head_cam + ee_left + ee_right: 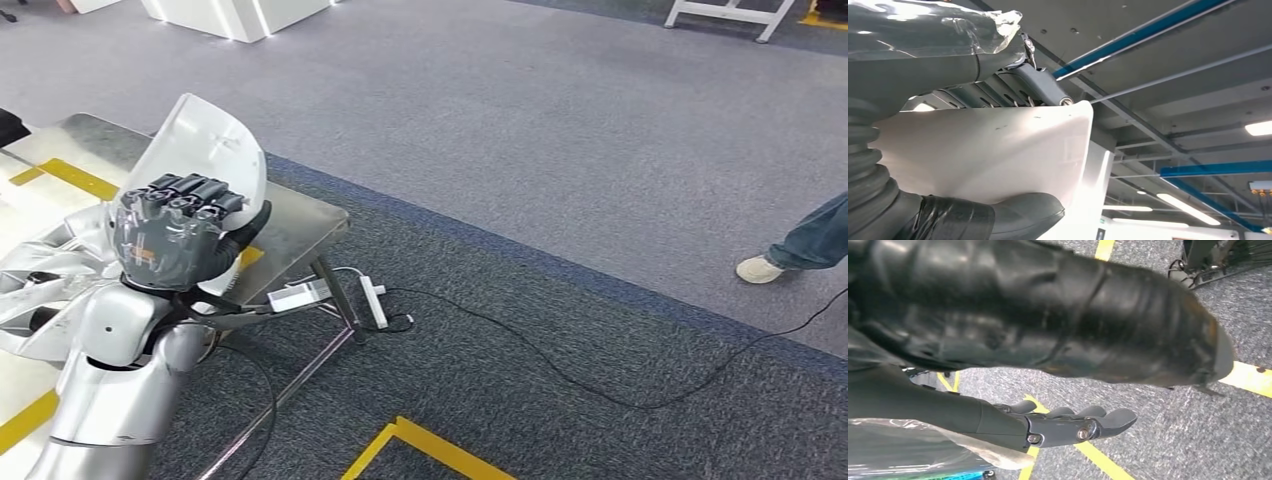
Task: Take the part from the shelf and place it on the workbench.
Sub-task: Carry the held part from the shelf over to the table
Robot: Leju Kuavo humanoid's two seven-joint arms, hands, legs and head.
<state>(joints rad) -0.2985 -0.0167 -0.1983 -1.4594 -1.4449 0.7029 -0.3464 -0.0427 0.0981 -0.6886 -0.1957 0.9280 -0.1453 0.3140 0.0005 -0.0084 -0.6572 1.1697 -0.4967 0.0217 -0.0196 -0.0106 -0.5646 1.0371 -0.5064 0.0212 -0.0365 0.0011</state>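
**White shell part gripped over the steel workbench**

The left hand (180, 235), wrapped in crinkled clear film, grips the curved, glossy white part (205, 150), dark fingers on one face and thumb on the other, above the brushed-metal workbench (300, 225). A white power strip (372, 300) trails a black cable over grey carpet. The right hand (1068, 422) hangs empty, fingers loosely extended. A person's shoe (758, 268) stands far right.

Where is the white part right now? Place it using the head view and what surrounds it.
In the head view the white part sits at the left, gripped in the robot's left hand and raised above the steel workbench near its corner.
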